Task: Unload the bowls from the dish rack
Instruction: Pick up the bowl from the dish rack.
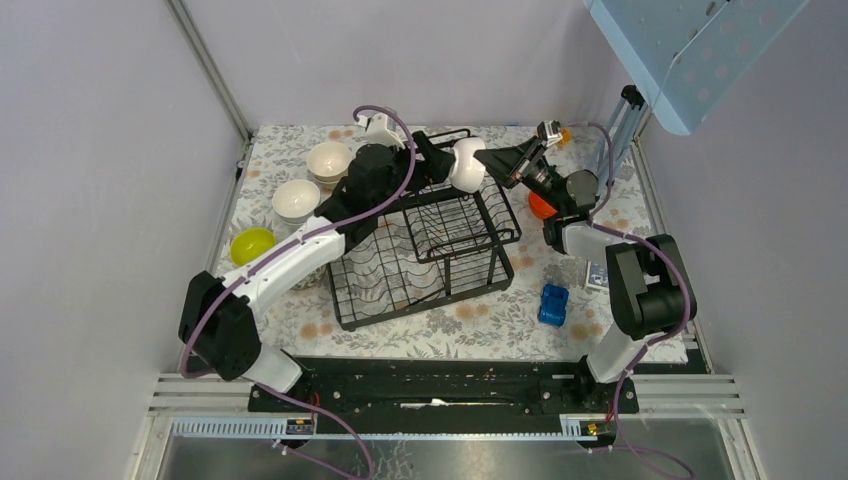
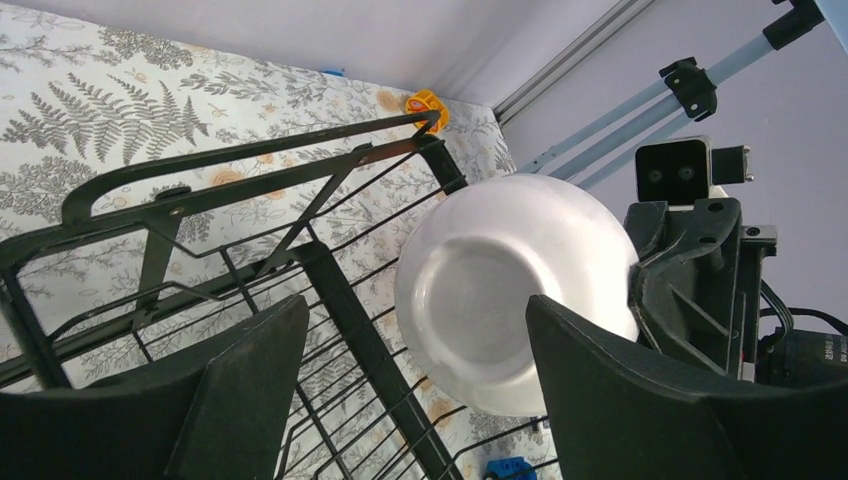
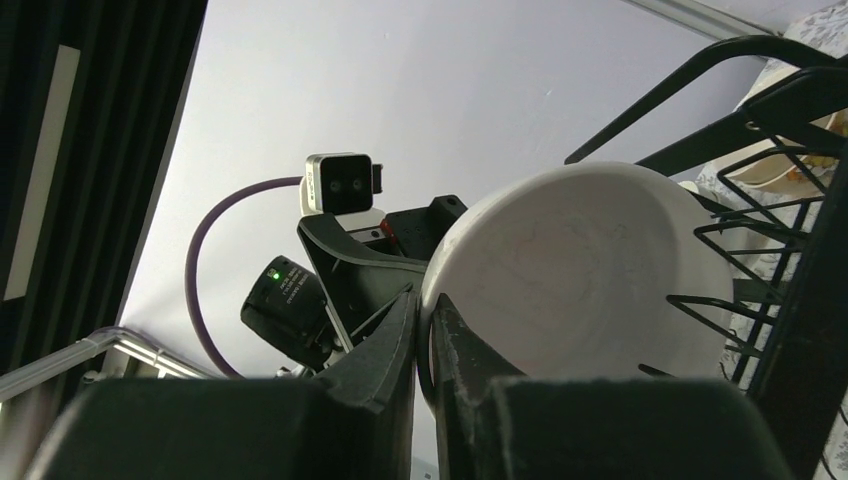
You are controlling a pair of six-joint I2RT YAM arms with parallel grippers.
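We find the white bowl [image 1: 467, 163] in the air, clear of the wires, above the dish rack [image 1: 425, 303] at its 1 o'clock corner. The bowl is tipped on its side. In the top view its hollow faces 3 o'clock and its base faces 9 o'clock.

The right gripper [image 3: 425, 320] holds the bowl. Its jaws are narrow, pinched on the rim, with one finger inside the hollow and one outside.

The left gripper [image 2: 415, 330] faces the base of the same bowl from 9 o'clock. Its jaws stand wide, both fingers on the base side of the bowl. We cannot tell whether either finger touches it.

In the lower tray [image 1: 350, 300] of the rack, no bowls stand in the slots. The upper basket [image 1: 497, 215] sits over the far right part of the tray.

On the table [image 1: 450, 335], at 9 to 10 o'clock from the rack, we see two cream bowls [image 1: 329, 160] and a yellow-green bowl [image 1: 252, 243], all upright. At 2 o'clock an orange bowl [image 1: 540, 207] is partly hidden behind the right arm. At 4 o'clock lies a blue block [image 1: 552, 304].
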